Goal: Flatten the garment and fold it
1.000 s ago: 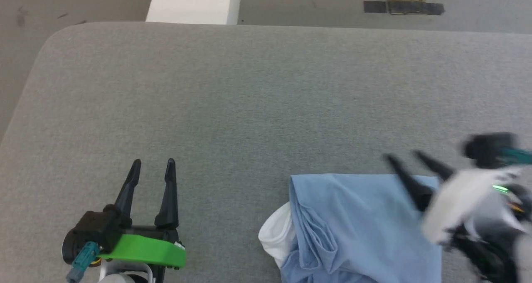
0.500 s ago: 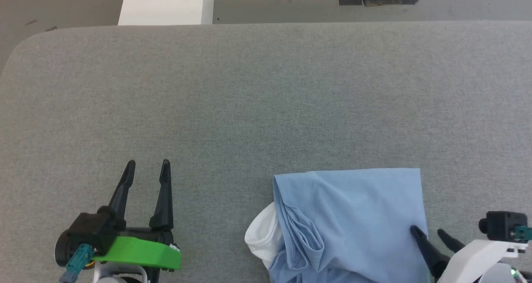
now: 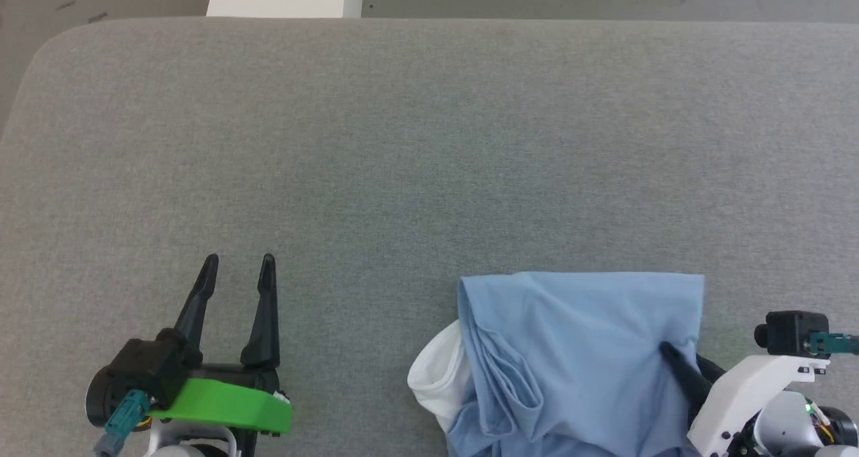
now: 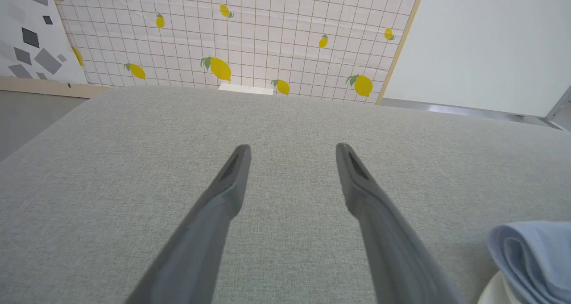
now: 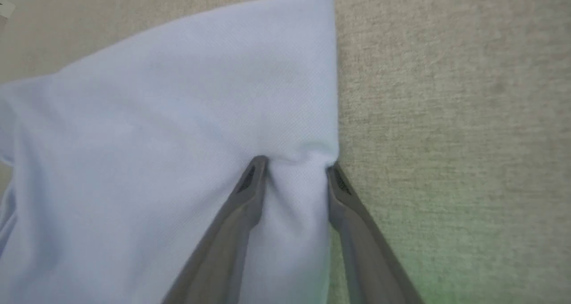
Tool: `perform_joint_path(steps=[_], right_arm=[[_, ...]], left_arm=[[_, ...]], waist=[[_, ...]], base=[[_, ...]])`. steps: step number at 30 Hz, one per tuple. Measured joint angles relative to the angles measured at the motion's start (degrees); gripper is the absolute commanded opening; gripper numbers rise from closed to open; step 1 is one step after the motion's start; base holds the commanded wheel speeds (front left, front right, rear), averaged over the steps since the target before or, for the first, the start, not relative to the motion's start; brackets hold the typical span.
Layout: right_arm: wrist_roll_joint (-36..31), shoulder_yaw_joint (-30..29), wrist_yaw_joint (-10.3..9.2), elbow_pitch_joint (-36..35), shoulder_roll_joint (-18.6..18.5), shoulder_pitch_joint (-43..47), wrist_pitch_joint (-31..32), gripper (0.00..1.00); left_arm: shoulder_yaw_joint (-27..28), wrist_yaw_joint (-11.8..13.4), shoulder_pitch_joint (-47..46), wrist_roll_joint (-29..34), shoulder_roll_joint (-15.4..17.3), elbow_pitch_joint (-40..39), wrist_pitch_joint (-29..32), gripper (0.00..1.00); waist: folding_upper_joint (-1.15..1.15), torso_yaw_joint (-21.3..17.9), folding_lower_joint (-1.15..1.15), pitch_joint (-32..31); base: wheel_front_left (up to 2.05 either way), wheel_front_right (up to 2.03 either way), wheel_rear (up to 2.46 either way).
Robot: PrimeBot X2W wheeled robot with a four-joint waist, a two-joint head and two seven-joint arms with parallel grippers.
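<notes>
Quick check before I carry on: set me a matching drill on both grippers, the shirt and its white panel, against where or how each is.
1 left gripper
2 right gripper
3 garment
4 white panel

A peeks out at the garment's left
B fingers apart over bare grey surface
C rumpled at the near edge
D fingers astride a pucker at the garment's right edge

Pairs: 1-B, 2-D, 3-C, 4-A

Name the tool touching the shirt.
The right tool: its fingers bracket the light blue knit T-shirt's edge. The left tool stands open, clear of it.
</notes>
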Motion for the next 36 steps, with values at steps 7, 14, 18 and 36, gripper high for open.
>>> perform_joint_path(steps=[7, 14, 18, 36], right_arm=[[-1.4, -0.9, 0.01, -2.0, 0.0, 0.1, 1.2, 0.0], [-2.6, 1.4, 0.01, -4.7, -1.0, 0.0, 0.6, 0.0], [-3.8, 5.3, 0.0, -4.5, -3.1, -2.2, -0.5, 0.0], [-7.5, 9.5, 0.02, 2.6, -19.7, -23.1, -2.7, 0.0]], left_arm=[[-0.4, 0.3, 0.0, -0.5, -0.2, 0.5, -0.3, 1.0], [-0.8, 0.5, 0.0, -0.5, -0.3, 0.4, -0.4, 1.0], [-1.1, 0.6, -0.1, -0.5, -0.1, -0.5, -0.3, 1.0], [-2.0, 1.0, -4.3, 1.3, 3.1, -5.6, 3.8, 1.0]], waist=[[0.0, 0.0, 0.0, -1.0], [0.0, -1.3, 0.0, -1.9], [0.0, -2.7, 0.0, -1.9], [0.0, -11.9, 0.0, 2.6]], base=[[0.0, 0.0, 0.0], [0.0, 0.0, 0.0], [0.0, 0.0, 0.0], [0.0, 0.0, 0.0]])
